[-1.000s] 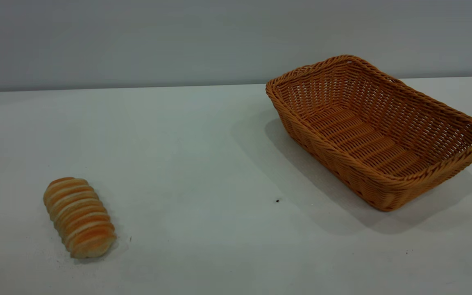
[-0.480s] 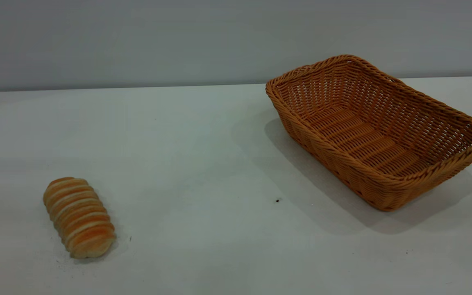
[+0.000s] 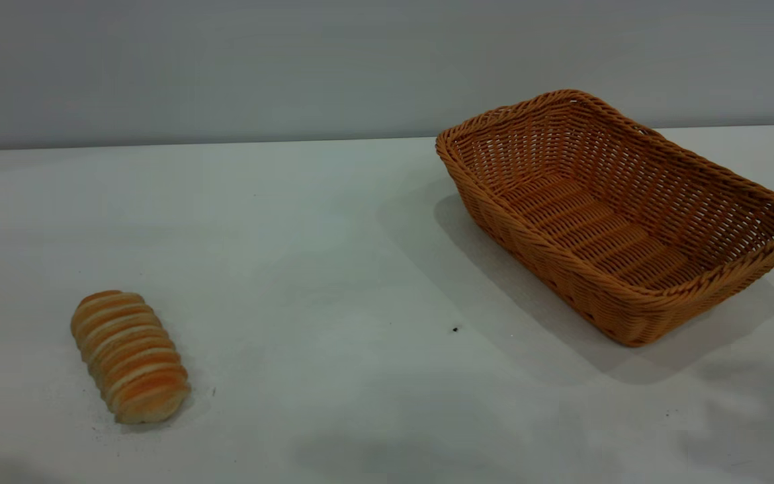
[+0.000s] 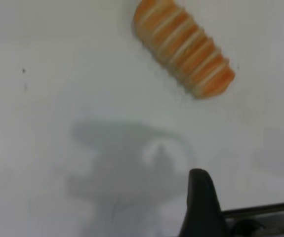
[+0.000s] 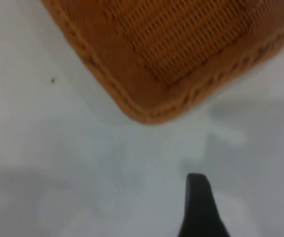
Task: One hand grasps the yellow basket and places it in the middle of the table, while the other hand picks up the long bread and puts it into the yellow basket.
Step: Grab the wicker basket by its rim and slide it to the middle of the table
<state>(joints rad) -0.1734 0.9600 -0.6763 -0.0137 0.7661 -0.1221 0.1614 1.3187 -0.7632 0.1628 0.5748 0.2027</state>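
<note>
The yellow basket point(image 3: 619, 215) stands empty on the right of the white table point(image 3: 333, 255), set at an angle. It also shows in the right wrist view point(image 5: 176, 54), where my right gripper point(image 5: 198, 210) hangs above bare table a short way off its near corner. The long bread point(image 3: 130, 356) lies at the front left of the table. In the left wrist view the long bread point(image 4: 183, 47) lies well ahead of my left gripper point(image 4: 199, 207), which is above bare table. Neither gripper holds anything that I can see. Only a sliver of my right arm shows at the right edge of the exterior view.
A tiny dark speck point(image 3: 455, 329) lies on the table between the bread and the basket. A grey wall point(image 3: 226, 67) runs behind the table's far edge. Arm shadows fall on the table's front and right parts.
Soft shadows have appeared on the table's front edge and front right in the exterior view. The bread and the basket have not moved.
</note>
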